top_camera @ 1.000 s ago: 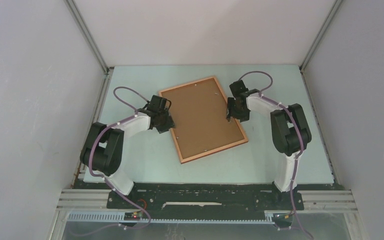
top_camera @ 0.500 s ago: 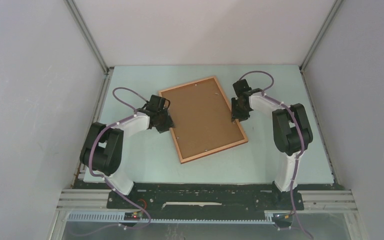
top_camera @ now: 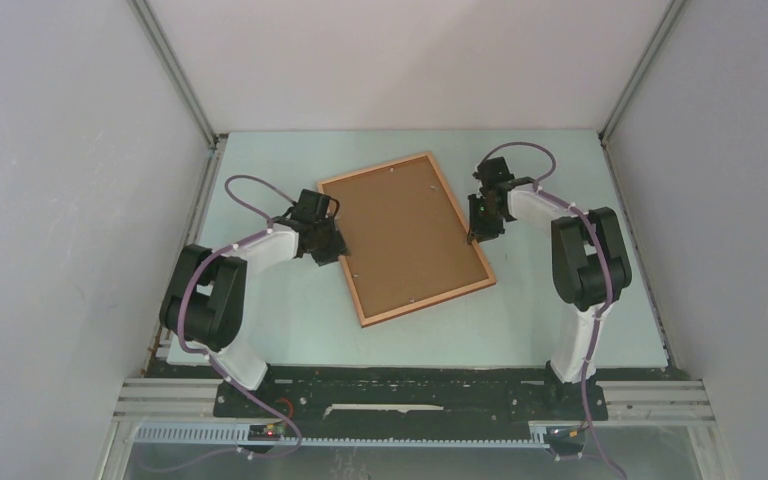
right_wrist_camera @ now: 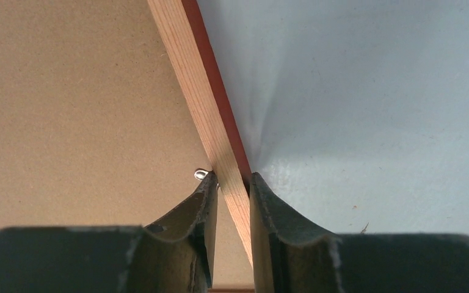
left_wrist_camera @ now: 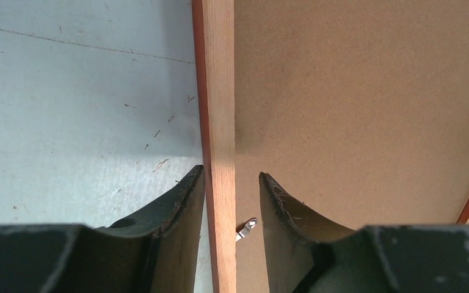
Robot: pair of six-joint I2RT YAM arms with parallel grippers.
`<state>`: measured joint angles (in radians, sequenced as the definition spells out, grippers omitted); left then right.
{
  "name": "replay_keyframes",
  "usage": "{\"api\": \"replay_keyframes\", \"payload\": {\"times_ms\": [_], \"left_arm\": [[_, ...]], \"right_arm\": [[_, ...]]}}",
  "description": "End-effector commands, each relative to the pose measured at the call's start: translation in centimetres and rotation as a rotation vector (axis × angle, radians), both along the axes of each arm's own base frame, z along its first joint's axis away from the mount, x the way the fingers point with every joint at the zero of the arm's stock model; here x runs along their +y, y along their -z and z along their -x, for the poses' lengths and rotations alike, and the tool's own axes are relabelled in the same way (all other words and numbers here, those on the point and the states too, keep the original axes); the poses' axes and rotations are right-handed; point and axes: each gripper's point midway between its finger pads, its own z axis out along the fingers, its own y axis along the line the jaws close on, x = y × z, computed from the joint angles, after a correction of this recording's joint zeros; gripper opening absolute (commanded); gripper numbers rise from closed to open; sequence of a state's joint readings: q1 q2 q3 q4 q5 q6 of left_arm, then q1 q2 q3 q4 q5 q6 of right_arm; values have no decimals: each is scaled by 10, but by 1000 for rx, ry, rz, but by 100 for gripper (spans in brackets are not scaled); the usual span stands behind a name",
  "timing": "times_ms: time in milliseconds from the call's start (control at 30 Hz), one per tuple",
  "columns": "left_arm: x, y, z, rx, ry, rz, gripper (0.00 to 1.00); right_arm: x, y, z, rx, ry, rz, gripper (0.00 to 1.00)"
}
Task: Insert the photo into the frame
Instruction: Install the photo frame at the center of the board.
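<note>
Frame (top_camera: 429, 304) lies back-up on the pale table (top_camera: 580, 300), skewed, roughly midway between the two arms. The brown backing board (top_camera: 405, 235) sits inside the rim and covers the whole opening. The photo is not visible in any view; cannot tell whether it is under the board or elsewhere.

Left gripper (left_wrist_camera: 232, 201): jaws apart, straddling the frame's left long rail. The outer finger (left_wrist_camera: 180, 201) is against the rail's orange edge; the inner one hangs over the board with a clear gap to the wood. A small metal retaining tab (left_wrist_camera: 247, 227) shows just beside that inner finger.

Right gripper (right_wrist_camera: 232, 195): jaws drawn together on the right long rail, both pads meeting the wood, so it looks pinched. Another tab (right_wrist_camera: 203, 174) sits at the tip of the inner finger.

Judgement: both arms are set to grip or lift the frame by opposite rails.

Risks from here:
- only one side is clamped, so lifting now would likely pivot or drag the frame about the right pinch
- the rail is thin and the grip shallow, so it may slip out under load
- inner fingers near the tabs could snag or bend them
- if the tabs are loose, tilting could drop the board
</note>
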<state>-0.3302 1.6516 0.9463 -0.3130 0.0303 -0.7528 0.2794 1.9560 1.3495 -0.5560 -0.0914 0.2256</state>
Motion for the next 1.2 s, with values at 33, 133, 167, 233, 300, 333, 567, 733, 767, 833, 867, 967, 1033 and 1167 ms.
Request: {"api": "replay_keyframes", "payload": {"times_ms": [33,133,167,233,300,333,567,733,767,833,867,967,1033,1167], "left_arm": [[2,6,1,4,-14,16,41],[1,5,1,2,-12,19,41],[1,4,1,-1,-11,21,41],[0,4,1,-7,-6,27,41],[-1,4,1,-7,0,33,40],[-2,4,2,-3,3,35,40],[-3,5,6,8,19,46,33],[-5,5,9,13,33,56,27],[-6,6,10,16,37,59,26],[-6,6,11,18,39,61,25],[-6,6,11,20,39,61,24],[-7,8,11,25,45,64,20],[-7,8,11,28,48,68,18],[-7,8,12,26,54,75,15]], "right_arm": [[1,-6,6,-7,-42,-32,0],[4,-16,2,-42,-54,-39,1],[5,-21,2,-54,-60,-43,11],[9,-29,0,-86,-68,-38,35],[12,-36,-5,-121,-73,-32,50],[13,-39,-7,-132,-72,-32,55],[14,-33,-28,-146,-46,-23,74],[20,-24,-46,-136,-65,-9,76],[23,-27,-53,-150,-78,-10,77],[30,-33,-67,-171,-107,-23,77],[33,-36,-75,-180,-118,-29,77],[44,-41,-95,-186,-151,-29,77],[48,-43,-110,-193,-167,-17,77],[51,-45,-136,-199,-165,-3,77]]}}
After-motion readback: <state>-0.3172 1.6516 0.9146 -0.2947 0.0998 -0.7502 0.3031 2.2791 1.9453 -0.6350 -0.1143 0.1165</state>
